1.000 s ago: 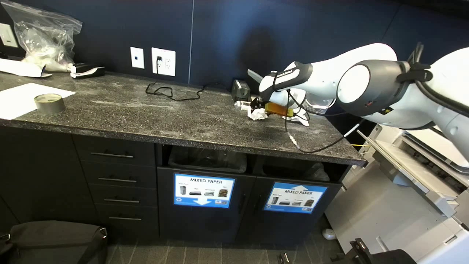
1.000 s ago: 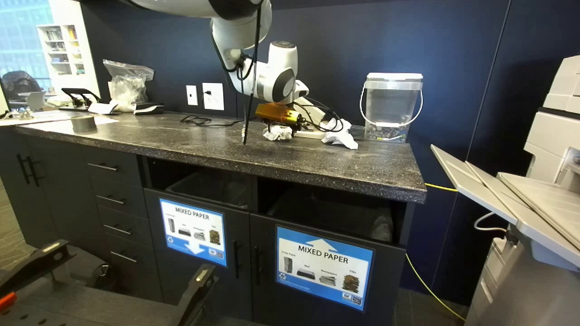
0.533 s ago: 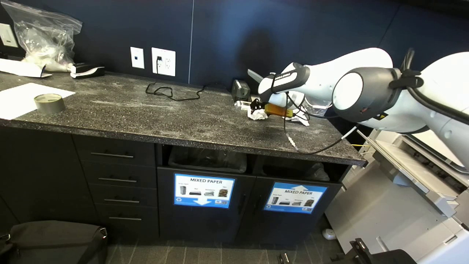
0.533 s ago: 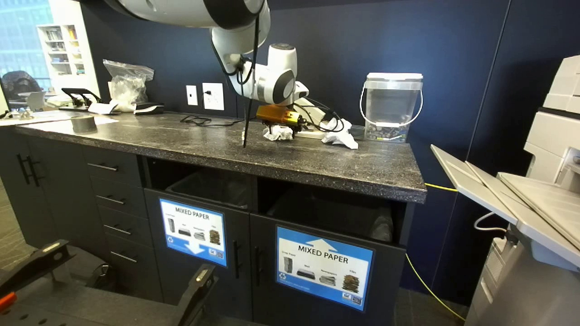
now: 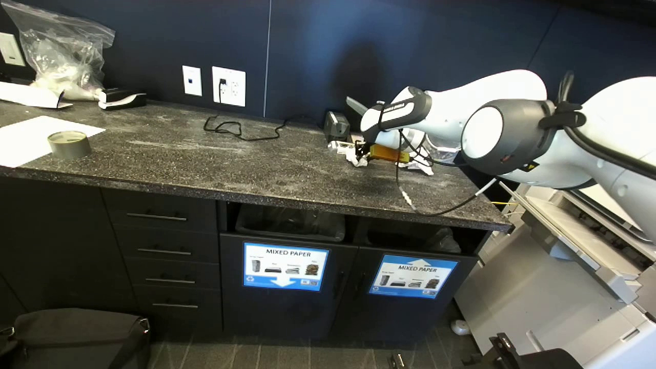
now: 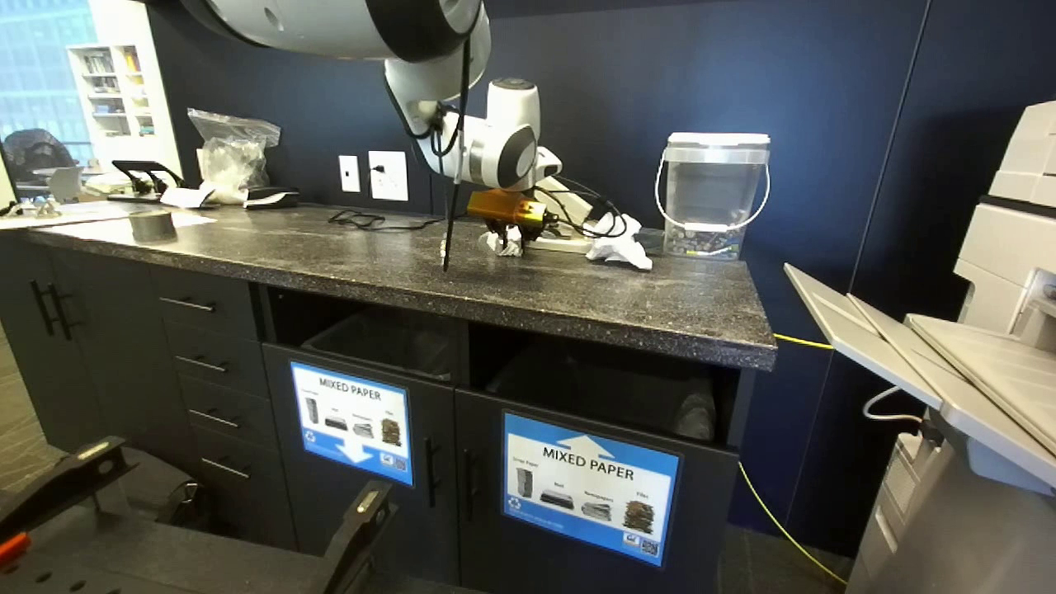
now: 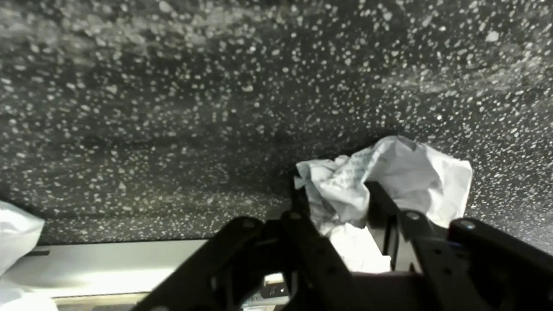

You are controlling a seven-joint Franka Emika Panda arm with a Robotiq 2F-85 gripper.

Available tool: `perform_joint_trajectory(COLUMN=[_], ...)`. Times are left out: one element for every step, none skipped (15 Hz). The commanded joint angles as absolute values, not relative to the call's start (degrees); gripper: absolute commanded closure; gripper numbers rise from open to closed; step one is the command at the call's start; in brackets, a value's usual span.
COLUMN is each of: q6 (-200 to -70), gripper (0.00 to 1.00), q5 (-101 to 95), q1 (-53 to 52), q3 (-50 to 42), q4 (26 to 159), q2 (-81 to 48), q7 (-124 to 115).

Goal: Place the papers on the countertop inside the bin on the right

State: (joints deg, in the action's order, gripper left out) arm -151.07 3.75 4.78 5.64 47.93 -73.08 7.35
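On the dark speckled countertop [image 6: 330, 252], my gripper [image 7: 337, 194] points down with a crumpled white paper [image 7: 345, 183] pinched between its fingers. The wad fills the gap, and a loose flap spreads past the right-hand finger [image 7: 380, 203]. Both exterior views show this paper [image 6: 505, 242] under the orange-cased gripper body. A second crumpled paper [image 6: 619, 243] lies to the right, and a white piece [image 7: 17, 233] shows at the wrist view's left edge. The bin on the right [image 6: 701, 511] has a wide slot beneath the counter and a blue-and-white label [image 6: 590, 487].
A pale flat-based object [image 6: 565, 244] stands right behind the papers. A lidded clear bucket [image 6: 716, 190] is at the counter's right end. A twin bin [image 6: 437, 412] adjoins on the left. A tape roll [image 5: 70, 145] and plastic bag [image 5: 66, 61] are far left; a cable hangs from the arm.
The fingers have drawn together on the paper, which is now squeezed narrower. The upper arm has lowered a little, while the gripper stays almost in place.
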Motion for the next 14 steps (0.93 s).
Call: perform_joint_trajectory(q6=[-149.33, -148.74, -147.02, -145.46, -143.42, -141.05, -138.88, -137.27, -135.74, -134.56, -133.47, -132.74, -131.93, -130.9], gripper=[0.88, 0.89, 0.86, 0.85, 0.9, 0.88, 0.87, 0.88, 0.88, 0.87, 0.87, 0.87, 0.87, 0.87], q5=[2.95, 2.86, 2.39, 1.83, 1.09, -0.1, -1.4, -2.59, -3.83, -5.17, -6.41, -7.95, -9.32, -10.47], q1=[3.72, 3.75, 3.66, 3.51, 3.35, 2.98, 2.43, 1.91, 1.42, 0.75, 0.23, -0.16, -0.75, -1.01], q3=[4.25, 4.31, 4.14, 3.91, 3.55, 2.74, 1.87, 1.02, 0.12, -0.94, -1.92, -2.73, -3.75, -4.47], q4=[43.53, 43.42, 43.45, 43.39, 43.18, 43.03, 42.69, 42.53, 42.17, 42.01, 41.96, 42.85, 43.25, 44.03], q2=[-75.34, -75.27, -75.0, -74.81, -74.55, -74.23, -74.12, -73.93, -73.83, -73.75, -73.56, -72.77, -72.46, -71.83], q7=[6.7, 7.08, 7.86, 8.63, 9.38, 10.02, 10.58, 10.73, 11.0, 10.99, 11.23, 11.28, 11.23, 11.74])
